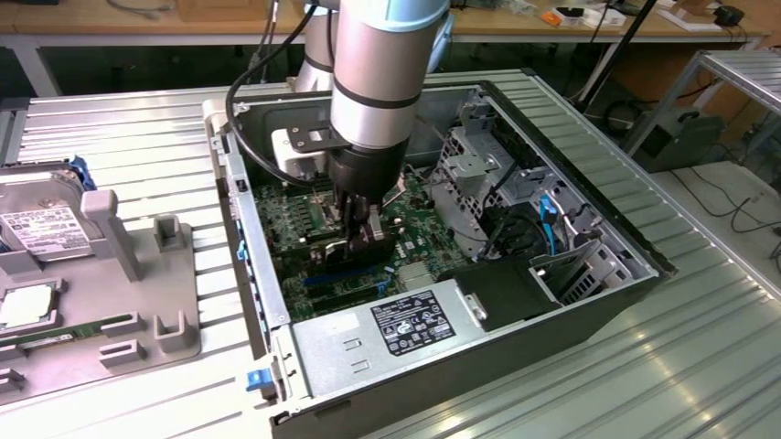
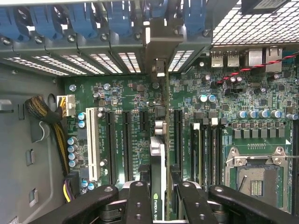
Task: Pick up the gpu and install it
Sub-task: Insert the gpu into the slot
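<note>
exterior view: we see the arm [image 1: 379, 73] reaching down into the open computer case [image 1: 586, 210], its gripper [image 1: 364, 240] low over the green motherboard [image 1: 422, 215]. the dark fingers [image 1: 360, 219] stand partly closed on the gpu [image 1: 354, 251], which they hold on edge among the expansion slots. a power supply [image 1: 390, 334] near the front of the case carries a black label [image 1: 419, 322] with white print too small for us to read. on the exterior view's left a grey fixture tray [image 1: 134, 302] holds a hard drive [image 1: 37, 224] with a white label, its text illegible. wrist view: we look straight down between the two black fingers [image 2: 138, 200], which clamp the gpu [image 2: 158, 158] from both sides, the jaws neither wide apart nor fully together. the card stands upright, its thin edge toward the camera and its bracket [image 2: 158, 46] up against the rear slot openings of the case, in line with the black slots [image 2: 127, 144] of the motherboard [image 2: 243, 116]. a green logo with the letters "nvidia" [image 2: 159, 201] shows on the card's upper edge. beside the slots we note a white slot [image 2: 91, 142] and a bundle of black and yellow cables [image 2: 53, 126].
</note>
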`<state>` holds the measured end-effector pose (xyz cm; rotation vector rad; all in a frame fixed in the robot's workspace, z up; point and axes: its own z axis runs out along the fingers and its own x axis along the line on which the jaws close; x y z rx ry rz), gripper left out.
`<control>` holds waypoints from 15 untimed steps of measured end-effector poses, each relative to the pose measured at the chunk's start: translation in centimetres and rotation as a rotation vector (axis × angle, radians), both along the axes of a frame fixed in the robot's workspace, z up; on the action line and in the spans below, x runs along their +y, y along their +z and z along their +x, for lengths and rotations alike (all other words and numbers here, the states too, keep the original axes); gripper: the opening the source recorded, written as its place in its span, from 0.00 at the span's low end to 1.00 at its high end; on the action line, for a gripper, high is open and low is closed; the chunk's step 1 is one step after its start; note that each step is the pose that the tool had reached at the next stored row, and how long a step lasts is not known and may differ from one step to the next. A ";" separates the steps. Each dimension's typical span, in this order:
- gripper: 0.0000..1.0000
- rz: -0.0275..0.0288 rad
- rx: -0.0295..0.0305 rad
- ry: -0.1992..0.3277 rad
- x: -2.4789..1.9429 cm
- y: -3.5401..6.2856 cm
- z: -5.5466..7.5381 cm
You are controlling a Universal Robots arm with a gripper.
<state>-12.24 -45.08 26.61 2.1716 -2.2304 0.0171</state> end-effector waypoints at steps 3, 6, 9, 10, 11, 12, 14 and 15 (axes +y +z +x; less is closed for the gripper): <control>0.27 0.0002 -0.0001 0.000 0.01 0.10 0.0; 0.27 0.0000 -0.0005 0.000 0.00 0.03 -0.1; 0.27 -0.0002 -0.0005 0.000 -0.01 -0.02 -0.2; 0.27 -0.0001 -0.0006 0.000 0.00 -0.11 -0.2; 0.27 -0.0002 -0.0004 0.000 0.00 -0.20 -0.2; 0.27 -0.0002 -0.0004 0.000 -0.01 -0.22 -0.2; 0.27 0.0005 -0.0007 0.000 0.00 -0.24 -0.2; 0.27 0.0009 -0.0008 0.000 0.00 -0.19 -0.2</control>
